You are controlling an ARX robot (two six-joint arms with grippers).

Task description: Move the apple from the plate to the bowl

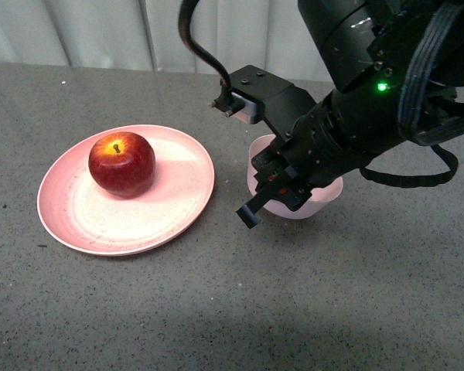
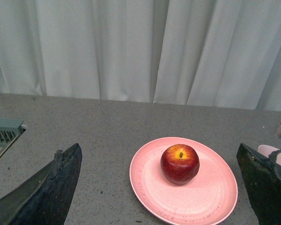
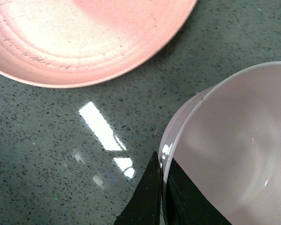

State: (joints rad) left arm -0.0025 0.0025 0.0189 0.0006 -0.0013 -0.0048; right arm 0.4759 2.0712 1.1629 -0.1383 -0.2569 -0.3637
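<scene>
The apple sits upright on the plate, stem up, resting on the half of the plate farther from the bowl. Plate and bowl stand near each other on the grey speckled counter, with a narrow strip of bare counter between them; the bowl is to the right of the plate in the front view.

The right arm reaches down over the bowl and hides much of it. The right end effector straddles the side of the bowl nearest the plate. In the right wrist view its two black fingers lie close together, one outside the bowl and one inside, pinching the bowl's wall just below the rim. The inside of the bowl that shows there is smooth and pale.

The left end effector hangs above the counter with its dark fingers spread wide and holds nothing. From its wrist camera the apple and plate lie ahead, well apart from the fingers, with a pale curtain behind the counter
</scene>
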